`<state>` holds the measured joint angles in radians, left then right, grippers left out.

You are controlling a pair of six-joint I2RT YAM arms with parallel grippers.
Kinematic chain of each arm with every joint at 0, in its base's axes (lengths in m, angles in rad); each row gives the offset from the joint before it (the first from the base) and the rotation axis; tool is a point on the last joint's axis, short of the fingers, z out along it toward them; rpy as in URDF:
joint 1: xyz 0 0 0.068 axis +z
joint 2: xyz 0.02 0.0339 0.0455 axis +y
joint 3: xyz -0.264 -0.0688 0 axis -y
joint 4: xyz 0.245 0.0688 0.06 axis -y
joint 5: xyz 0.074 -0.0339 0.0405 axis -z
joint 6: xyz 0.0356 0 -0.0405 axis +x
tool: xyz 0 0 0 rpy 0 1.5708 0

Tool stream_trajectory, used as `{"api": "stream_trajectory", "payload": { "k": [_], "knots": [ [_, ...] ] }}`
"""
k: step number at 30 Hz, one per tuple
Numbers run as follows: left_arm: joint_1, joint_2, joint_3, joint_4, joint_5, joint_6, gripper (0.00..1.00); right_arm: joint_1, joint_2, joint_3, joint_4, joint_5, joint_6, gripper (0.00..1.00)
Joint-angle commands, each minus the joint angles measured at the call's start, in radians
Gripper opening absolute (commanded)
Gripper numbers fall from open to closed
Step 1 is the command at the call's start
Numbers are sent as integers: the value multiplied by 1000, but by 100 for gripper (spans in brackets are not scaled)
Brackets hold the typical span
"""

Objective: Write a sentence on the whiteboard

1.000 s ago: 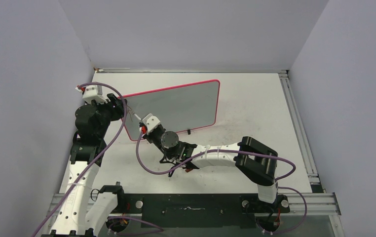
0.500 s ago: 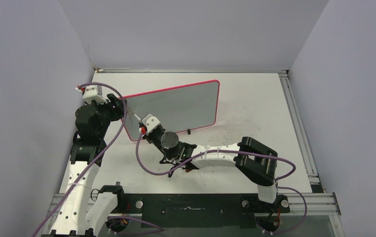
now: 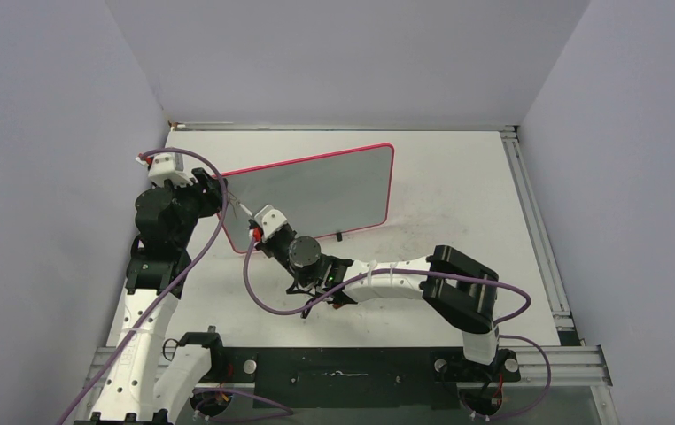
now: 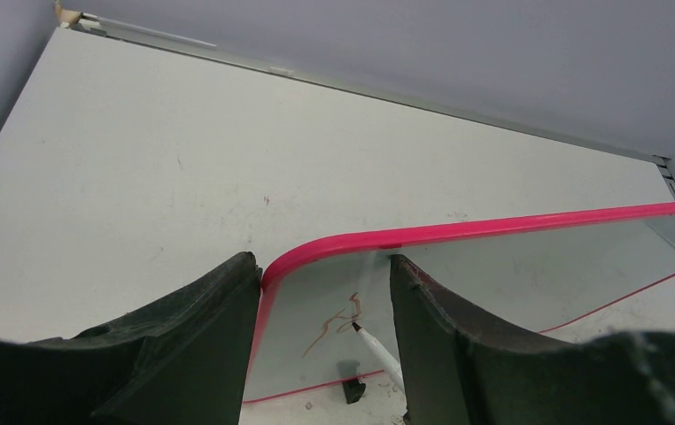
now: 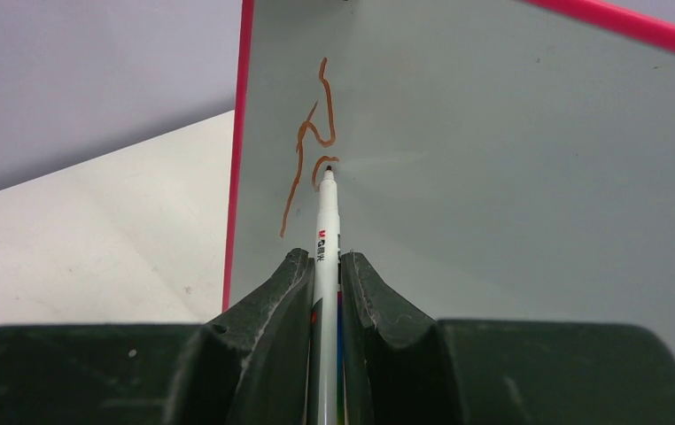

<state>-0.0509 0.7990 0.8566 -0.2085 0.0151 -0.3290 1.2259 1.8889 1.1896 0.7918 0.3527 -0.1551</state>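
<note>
The whiteboard (image 3: 316, 190) stands tilted on the table, pale grey with a red-pink rim. My left gripper (image 3: 217, 190) is closed on the board's upper left corner (image 4: 316, 248); the left finger (image 4: 192, 345) touches the rim. My right gripper (image 3: 254, 223) is shut on a white marker (image 5: 326, 230). The marker's tip rests on the board (image 5: 493, 133), beside the sentence (image 5: 307, 150), which is only a few orange-brown strokes near the left rim. The strokes (image 4: 338, 323) and the marker (image 4: 378, 350) also show in the left wrist view.
One of the board's small black feet (image 4: 352, 390) rests on the white scuffed tabletop (image 3: 458, 177). Grey walls close in the left, back and right. A metal rail (image 3: 529, 204) runs along the table's right edge. Purple cables (image 3: 263, 297) loop near the right arm.
My right gripper and the marker have shifted slightly left along the board. The left gripper and the board have not moved.
</note>
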Motion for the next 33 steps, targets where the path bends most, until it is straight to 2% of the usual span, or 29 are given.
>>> {"api": "stream_trajectory", "payload": {
  "k": [1, 9, 19, 33],
  "knots": [
    [-6, -9, 4, 14, 1, 4, 53, 19, -53, 33, 65, 4, -25, 5],
    [-6, -9, 4, 12, -3, 4, 53, 42, -113, -42, 113, 42, -27, 5],
    [-6, -10, 4, 11, -4, 5, 53, 25, -92, -30, 95, 84, -32, 5],
    [-5, -9, 5, 11, -4, 5, 53, -2, -59, 5, 62, 64, -9, 5]
  ]
}}
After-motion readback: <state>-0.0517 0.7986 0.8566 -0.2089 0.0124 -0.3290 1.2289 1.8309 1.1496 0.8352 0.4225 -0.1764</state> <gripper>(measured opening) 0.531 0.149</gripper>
